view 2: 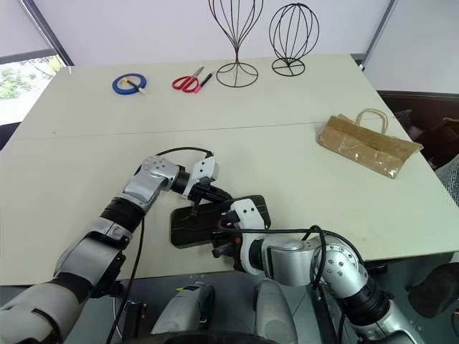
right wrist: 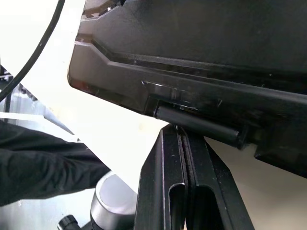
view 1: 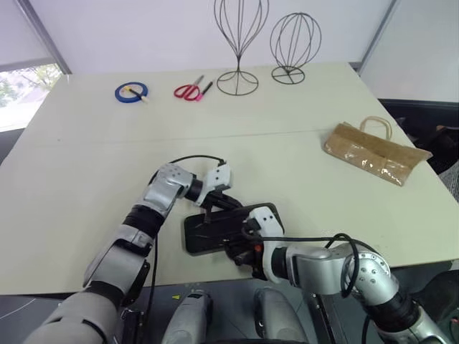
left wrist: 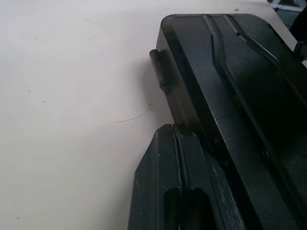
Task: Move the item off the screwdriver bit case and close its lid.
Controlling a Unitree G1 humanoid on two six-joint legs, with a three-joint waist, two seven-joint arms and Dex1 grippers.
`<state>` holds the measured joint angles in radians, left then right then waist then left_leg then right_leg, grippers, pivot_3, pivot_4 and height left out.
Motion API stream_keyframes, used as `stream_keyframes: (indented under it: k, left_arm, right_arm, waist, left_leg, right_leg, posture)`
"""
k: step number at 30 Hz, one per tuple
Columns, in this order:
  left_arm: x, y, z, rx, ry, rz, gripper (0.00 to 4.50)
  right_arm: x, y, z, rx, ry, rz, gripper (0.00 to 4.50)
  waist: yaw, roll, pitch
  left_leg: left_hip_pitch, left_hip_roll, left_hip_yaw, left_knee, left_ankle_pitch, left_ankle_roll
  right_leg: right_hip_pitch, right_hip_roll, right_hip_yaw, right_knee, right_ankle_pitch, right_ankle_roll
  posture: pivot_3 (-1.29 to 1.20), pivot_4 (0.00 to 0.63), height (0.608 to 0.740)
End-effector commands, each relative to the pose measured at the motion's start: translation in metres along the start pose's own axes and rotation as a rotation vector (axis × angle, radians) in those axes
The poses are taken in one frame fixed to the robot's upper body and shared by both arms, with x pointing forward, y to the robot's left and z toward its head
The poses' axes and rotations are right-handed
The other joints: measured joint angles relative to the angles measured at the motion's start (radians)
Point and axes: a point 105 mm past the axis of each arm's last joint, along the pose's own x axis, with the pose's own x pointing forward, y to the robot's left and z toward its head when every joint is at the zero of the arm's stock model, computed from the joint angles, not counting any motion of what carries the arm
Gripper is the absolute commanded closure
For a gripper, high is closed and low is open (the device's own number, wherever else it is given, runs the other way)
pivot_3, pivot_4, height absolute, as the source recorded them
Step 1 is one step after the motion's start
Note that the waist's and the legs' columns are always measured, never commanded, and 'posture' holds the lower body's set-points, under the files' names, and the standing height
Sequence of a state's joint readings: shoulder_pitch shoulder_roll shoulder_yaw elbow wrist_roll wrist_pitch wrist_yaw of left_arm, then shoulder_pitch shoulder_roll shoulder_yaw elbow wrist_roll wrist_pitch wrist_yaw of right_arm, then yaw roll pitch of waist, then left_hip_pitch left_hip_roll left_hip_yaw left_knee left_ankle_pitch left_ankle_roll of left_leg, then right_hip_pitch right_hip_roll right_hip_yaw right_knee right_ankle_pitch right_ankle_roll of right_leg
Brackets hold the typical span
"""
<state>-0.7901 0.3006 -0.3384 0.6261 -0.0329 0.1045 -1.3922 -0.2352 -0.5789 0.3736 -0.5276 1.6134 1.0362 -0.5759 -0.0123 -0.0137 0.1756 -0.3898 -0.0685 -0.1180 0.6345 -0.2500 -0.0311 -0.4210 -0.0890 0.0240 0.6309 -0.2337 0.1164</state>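
**Case closed flat, bag set aside**

The bit case (view 1: 215, 229) lies near the table's (view 1: 86, 158) front edge, lid (left wrist: 249, 96) down. Left gripper (view 1: 214, 204), fingers pressed together, meets its far edge; right gripper (view 1: 240, 247), likewise closed and empty, meets its near edge. The paper bag (view 1: 373, 154) lies well apart, toward the case's far right.
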Motion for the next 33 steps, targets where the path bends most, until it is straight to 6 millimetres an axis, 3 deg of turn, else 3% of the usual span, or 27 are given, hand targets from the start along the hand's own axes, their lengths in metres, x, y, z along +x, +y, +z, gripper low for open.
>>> stream_keyframes:
  k: [1, 10, 17, 22, 33]
  left_arm:
    - [-0.002, -0.001, -0.005, -0.011, -0.007, 0.011, 4.5]
    - [-0.051, 0.026, 0.015, -0.012, -0.102, 0.262, 4.5]
    - [-0.095, 0.031, 0.04, -0.036, -0.229, 0.469, 4.5]
    - [-0.115, 0.0, 0.043, -0.14, -0.301, 0.536, 4.5]
    - [-0.13, -0.081, 0.037, -0.289, -0.282, 0.566, 4.5]
  right_arm:
    - [-0.021, -0.002, 0.026, -0.043, -0.095, 0.009, 4.48]
    - [-0.065, 0.014, 0.032, -0.28, -0.059, 0.152, 4.48]
    - [-0.097, 0.001, 0.07, -0.473, -0.136, 0.111, 4.48]
    - [-0.12, -0.016, 0.089, -0.58, -0.159, 0.063, 4.48]
    - [-0.136, -0.039, 0.108, -0.694, -0.209, 0.003, 4.48]
  waist:
    - [0.0, 0.0, 0.0]
    - [-0.002, -0.001, 0.001]
    - [0.001, -0.002, 0.002]
    - [-0.005, -0.002, 0.003]
    - [0.002, -0.002, 0.004]
  left_leg:
    - [0.0, 0.0, 0.0, 0.0, 0.0, 0.0]
    - [-0.002, 0.003, 0.0, -0.001, 0.0, 0.0]
    - [-0.002, 0.002, 0.0, 0.0, 0.0, 0.0]
    - [-0.002, 0.003, 0.0, -0.002, -0.001, 0.001]
    - [-0.002, 0.004, 0.002, -0.002, -0.001, 0.001]
  right_leg:
    - [0.0, 0.0, 0.0, 0.0, 0.0, 0.0]
    - [-0.002, 0.001, 0.0, 0.0, 0.0, 0.0]
    - [-0.002, 0.0, 0.0, -0.002, 0.0, 0.0]
    - [-0.003, 0.0, 0.0, -0.002, 0.0, 0.0]
    - [-0.003, 0.0, 0.0, -0.003, 0.0, 0.0]
  posture:
    - [0.0, 0.15, 0.74]
    - [0.0, 0.15, 0.74]
    - [0.0, 0.15, 0.74]
    - [0.0, 0.15, 0.74]
    - [0.0, 0.15, 0.74]
